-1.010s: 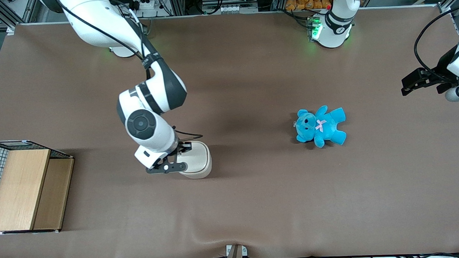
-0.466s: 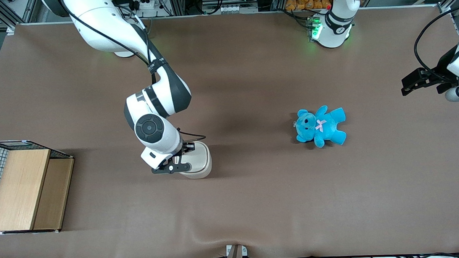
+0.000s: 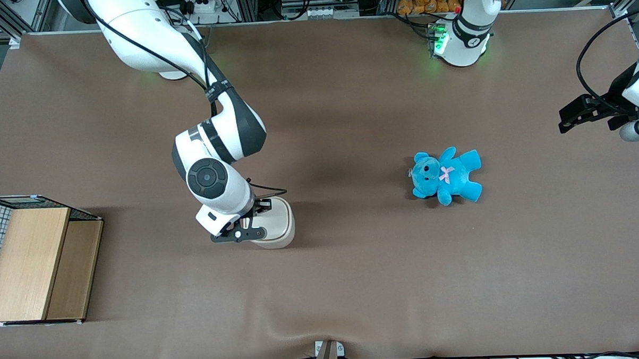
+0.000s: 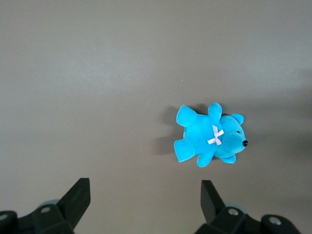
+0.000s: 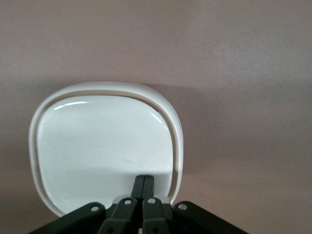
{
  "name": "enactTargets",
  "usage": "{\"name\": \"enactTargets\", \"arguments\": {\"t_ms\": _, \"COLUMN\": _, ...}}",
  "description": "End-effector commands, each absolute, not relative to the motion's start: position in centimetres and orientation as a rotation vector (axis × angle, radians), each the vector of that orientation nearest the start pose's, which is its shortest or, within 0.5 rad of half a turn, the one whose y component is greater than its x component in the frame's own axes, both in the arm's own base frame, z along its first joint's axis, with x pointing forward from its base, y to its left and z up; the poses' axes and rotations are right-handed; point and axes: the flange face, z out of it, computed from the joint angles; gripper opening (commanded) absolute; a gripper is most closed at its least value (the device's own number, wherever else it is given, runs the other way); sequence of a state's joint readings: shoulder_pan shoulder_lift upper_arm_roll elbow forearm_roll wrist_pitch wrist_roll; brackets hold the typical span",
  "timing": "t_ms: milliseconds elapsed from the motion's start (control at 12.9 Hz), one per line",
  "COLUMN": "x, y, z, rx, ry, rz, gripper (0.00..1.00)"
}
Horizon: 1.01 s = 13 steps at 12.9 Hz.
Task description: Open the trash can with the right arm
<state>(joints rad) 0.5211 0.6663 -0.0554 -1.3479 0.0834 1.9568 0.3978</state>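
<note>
The cream-white trash can (image 3: 276, 223) stands near the table's middle, its flat lid (image 5: 102, 146) closed. The right arm (image 3: 212, 146) reaches down over it. Its black gripper (image 3: 252, 219) is shut, with both fingertips (image 5: 139, 184) pressed together and resting on the lid near one edge. The fingers hold nothing between them. The arm's wrist hides part of the can in the front view.
A blue teddy (image 3: 447, 176) lies toward the parked arm's end of the table, also in the left wrist view (image 4: 209, 136). A wooden box (image 3: 35, 264) with a wire cage stands at the working arm's end.
From a second ago the arm moved a little, the gripper staying in about the same place over the lid. In the last half second it barely moved. The lid stays closed.
</note>
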Motion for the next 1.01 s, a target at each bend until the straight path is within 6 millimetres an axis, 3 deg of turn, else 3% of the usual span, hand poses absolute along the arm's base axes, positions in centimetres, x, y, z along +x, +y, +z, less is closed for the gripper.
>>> {"name": "enactTargets", "arguments": {"t_ms": 0, "x": 63.3, "y": 33.6, "z": 38.7, "rx": -3.098, "ry": -0.064, "rz": 0.081, "gripper": 0.0}}
{"name": "enactTargets", "arguments": {"t_ms": 78, "x": 63.1, "y": 33.1, "z": 41.2, "rx": -3.089, "ry": -0.06, "rz": 0.051, "gripper": 0.0}}
{"name": "enactTargets", "arguments": {"t_ms": 233, "x": 62.5, "y": 30.1, "z": 45.2, "rx": -3.1, "ry": -0.021, "rz": 0.105, "gripper": 0.0}}
{"name": "enactTargets", "arguments": {"t_ms": 311, "x": 62.8, "y": 27.7, "z": 46.7, "rx": -3.1, "ry": 0.026, "rz": 0.123, "gripper": 0.0}}
{"name": "enactTargets", "arguments": {"t_ms": 388, "x": 63.3, "y": 25.1, "z": 47.8, "rx": -3.099, "ry": 0.069, "rz": 0.127, "gripper": 0.07}}
{"name": "enactTargets", "arguments": {"t_ms": 466, "x": 63.7, "y": 22.6, "z": 48.3, "rx": -3.102, "ry": 0.086, "rz": 0.146, "gripper": 0.74}}
{"name": "enactTargets", "arguments": {"t_ms": 544, "x": 64.4, "y": 19.7, "z": 48.7, "rx": -3.096, "ry": 0.095, "rz": 0.145, "gripper": 1.0}}
{"name": "enactTargets", "arguments": {"t_ms": 777, "x": 64.9, "y": 12.4, "z": 50.6, "rx": -3.089, "ry": 0.08, "rz": 0.171, "gripper": 1.0}}
{"name": "enactTargets", "arguments": {"t_ms": 932, "x": 63.7, "y": 9.3, "z": 53.4, "rx": -3.09, "ry": 0.137, "rz": 0.19, "gripper": 1.0}}
